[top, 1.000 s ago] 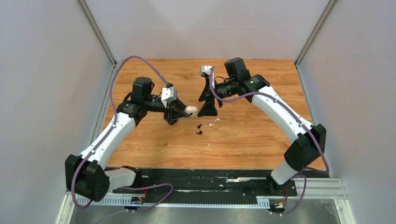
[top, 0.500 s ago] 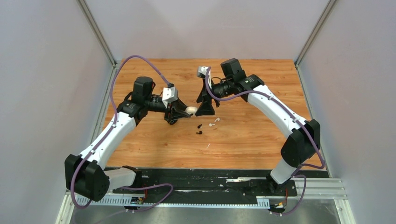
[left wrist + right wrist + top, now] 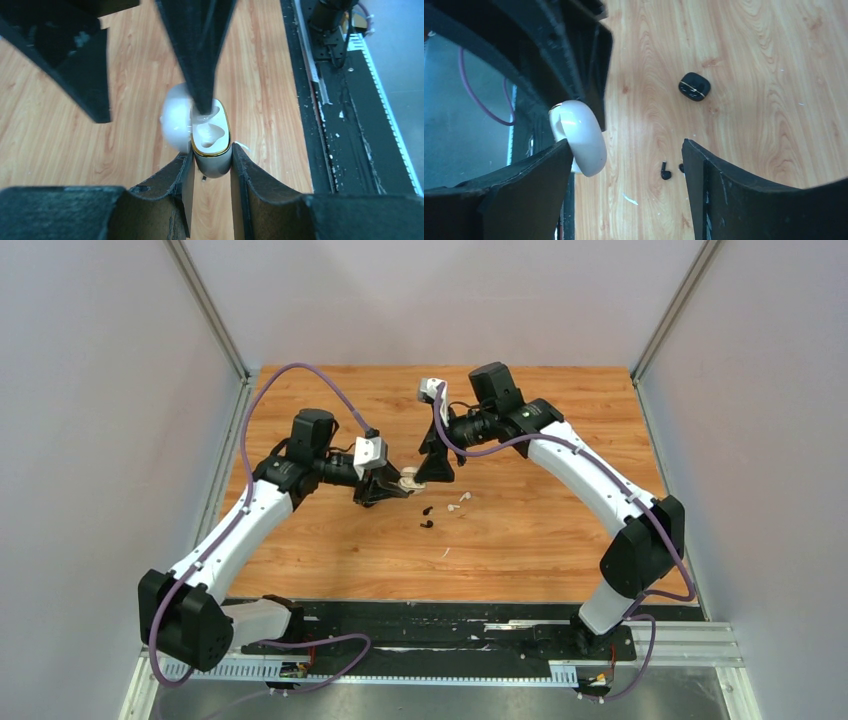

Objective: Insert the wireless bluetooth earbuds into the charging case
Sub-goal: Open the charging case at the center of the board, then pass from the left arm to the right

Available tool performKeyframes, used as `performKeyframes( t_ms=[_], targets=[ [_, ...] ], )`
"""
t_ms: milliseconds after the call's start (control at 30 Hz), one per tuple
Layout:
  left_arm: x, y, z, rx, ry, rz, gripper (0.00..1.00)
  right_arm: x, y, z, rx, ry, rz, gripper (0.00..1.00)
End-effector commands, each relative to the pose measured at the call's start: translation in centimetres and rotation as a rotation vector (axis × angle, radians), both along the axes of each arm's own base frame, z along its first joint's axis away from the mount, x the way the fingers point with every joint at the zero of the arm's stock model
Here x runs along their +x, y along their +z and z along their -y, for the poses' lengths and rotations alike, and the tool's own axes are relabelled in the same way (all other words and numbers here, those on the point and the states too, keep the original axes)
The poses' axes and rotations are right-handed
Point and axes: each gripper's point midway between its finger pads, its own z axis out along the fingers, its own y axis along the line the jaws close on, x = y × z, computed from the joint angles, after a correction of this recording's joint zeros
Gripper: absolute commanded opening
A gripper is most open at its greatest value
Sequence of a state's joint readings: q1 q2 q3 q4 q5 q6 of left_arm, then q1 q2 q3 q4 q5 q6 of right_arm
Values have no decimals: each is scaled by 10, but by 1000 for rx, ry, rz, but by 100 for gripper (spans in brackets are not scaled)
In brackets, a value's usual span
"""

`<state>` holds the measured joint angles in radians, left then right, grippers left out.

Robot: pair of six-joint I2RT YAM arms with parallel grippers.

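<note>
Right arm has closed in on the held case.
The left gripper clamps the white oval charging case, lid open. The right gripper, fingers spread wide, now has one fingertip at its cavity. Two black earbuds and two white earbuds lie on the wooden table nearby.

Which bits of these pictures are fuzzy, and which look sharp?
Left wrist view: the white, gold-rimmed charging case is fairly sharp, its open lid smeared, the right end effector's black fingers soft. Right wrist view: the right end effector's fingers soft, the wooden table crisp, a bright sheen on the case. Top external view: evenly lit, sharp throughout.
</note>
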<state>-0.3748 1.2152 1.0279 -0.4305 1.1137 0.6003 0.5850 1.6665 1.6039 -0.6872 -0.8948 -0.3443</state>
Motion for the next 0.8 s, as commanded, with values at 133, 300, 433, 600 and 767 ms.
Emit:
performKeyframes(
  t_ms=[133,300,433,600,767],
  targets=[
    [-12,21,8,-35,-56,41,0,14,23,4,40,-47,111,77],
    [-6,27,12,-82,6,-39,0,9,24,7,40,-47,116,70],
    [-2,29,13,-100,43,-68,0,5,24,11,34,-50,122,63],
    [-2,30,13,-100,48,-70,0,-5,23,15,36,-36,106,41],
    [-1,30,13,-100,47,-64,0,-11,19,15,40,-16,84,39]
  ],
)
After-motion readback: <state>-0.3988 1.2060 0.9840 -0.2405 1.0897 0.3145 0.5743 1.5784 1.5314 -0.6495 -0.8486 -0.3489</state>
